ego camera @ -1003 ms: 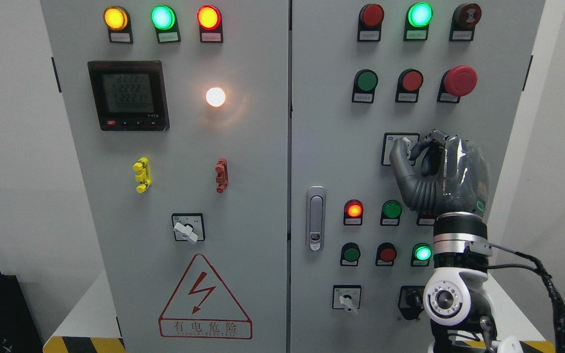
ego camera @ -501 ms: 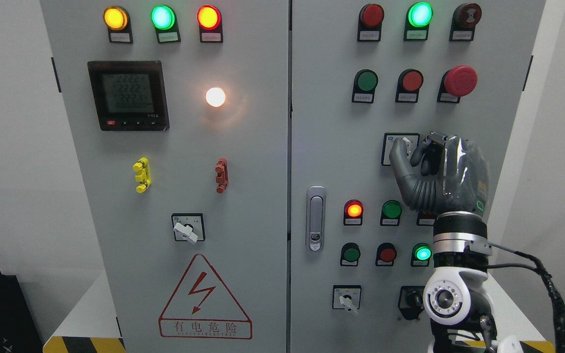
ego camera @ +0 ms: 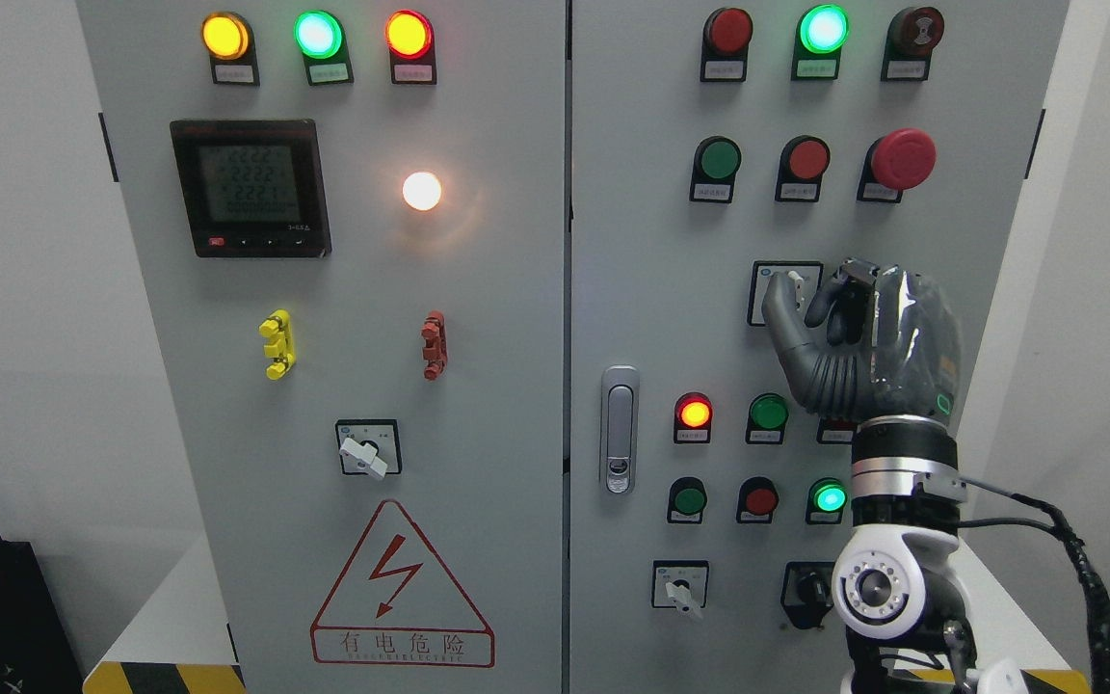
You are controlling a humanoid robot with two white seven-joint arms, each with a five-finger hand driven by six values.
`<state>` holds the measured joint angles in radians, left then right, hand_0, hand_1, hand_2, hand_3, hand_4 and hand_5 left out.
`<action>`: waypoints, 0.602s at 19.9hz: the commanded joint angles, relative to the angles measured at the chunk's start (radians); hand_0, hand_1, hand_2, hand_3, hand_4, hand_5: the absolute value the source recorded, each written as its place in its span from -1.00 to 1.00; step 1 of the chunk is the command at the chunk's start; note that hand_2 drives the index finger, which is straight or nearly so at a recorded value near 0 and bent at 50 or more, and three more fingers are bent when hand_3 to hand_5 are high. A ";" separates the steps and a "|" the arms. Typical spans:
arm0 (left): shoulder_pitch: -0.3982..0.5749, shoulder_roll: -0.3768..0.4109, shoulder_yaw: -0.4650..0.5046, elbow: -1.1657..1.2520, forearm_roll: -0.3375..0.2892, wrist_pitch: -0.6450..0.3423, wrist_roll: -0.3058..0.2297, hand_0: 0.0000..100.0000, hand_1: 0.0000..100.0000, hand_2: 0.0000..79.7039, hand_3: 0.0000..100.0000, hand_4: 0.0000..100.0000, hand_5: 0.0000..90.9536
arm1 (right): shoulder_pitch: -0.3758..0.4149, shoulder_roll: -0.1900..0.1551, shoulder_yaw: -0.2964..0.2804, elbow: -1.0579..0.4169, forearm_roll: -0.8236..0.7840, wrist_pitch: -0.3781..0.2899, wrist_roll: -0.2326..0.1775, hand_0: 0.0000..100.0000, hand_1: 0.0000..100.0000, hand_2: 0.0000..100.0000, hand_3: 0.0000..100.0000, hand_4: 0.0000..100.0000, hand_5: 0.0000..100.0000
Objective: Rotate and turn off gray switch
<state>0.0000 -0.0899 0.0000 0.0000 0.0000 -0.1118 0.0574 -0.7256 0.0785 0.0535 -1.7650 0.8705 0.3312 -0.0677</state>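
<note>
The gray rotary switch (ego camera: 795, 280) sits on a black-framed square plate on the cabinet's right door, below the red mushroom button. My right hand (ego camera: 798, 292) rises from the lower right and hides most of the switch. Its dark thumb (ego camera: 779, 301) lies on the left of the knob, and the curled fingers (ego camera: 830, 304) press on the right, pinching it. Only a pale sliver of the knob shows between them, so I cannot tell which way it points. No left arm is in view.
Close under my hand are a lit red lamp (ego camera: 695, 413), a green lamp (ego camera: 768, 413) and a lit green lamp (ego camera: 830, 498). Two more rotary switches (ego camera: 679, 585) (ego camera: 808, 586) sit by my wrist. The door handle (ego camera: 620, 429) is to the left, the red mushroom button (ego camera: 904, 158) above.
My right hand stays pinched on the switch with barely any shift. The whole view has slid a few pixels to the left.
</note>
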 commanded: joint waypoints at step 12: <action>-0.009 -0.001 0.008 -0.025 0.020 0.000 0.001 -0.76 -0.22 -1.00 -1.00 -1.00 -1.00 | 0.014 -0.010 -0.006 -0.021 -0.001 -0.024 -0.006 -0.35 -0.28 0.57 1.00 0.98 1.00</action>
<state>0.0000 -0.0902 0.0000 0.0000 0.0000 -0.1120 0.0573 -0.7174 0.0756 0.0528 -1.7723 0.8699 0.3132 -0.0633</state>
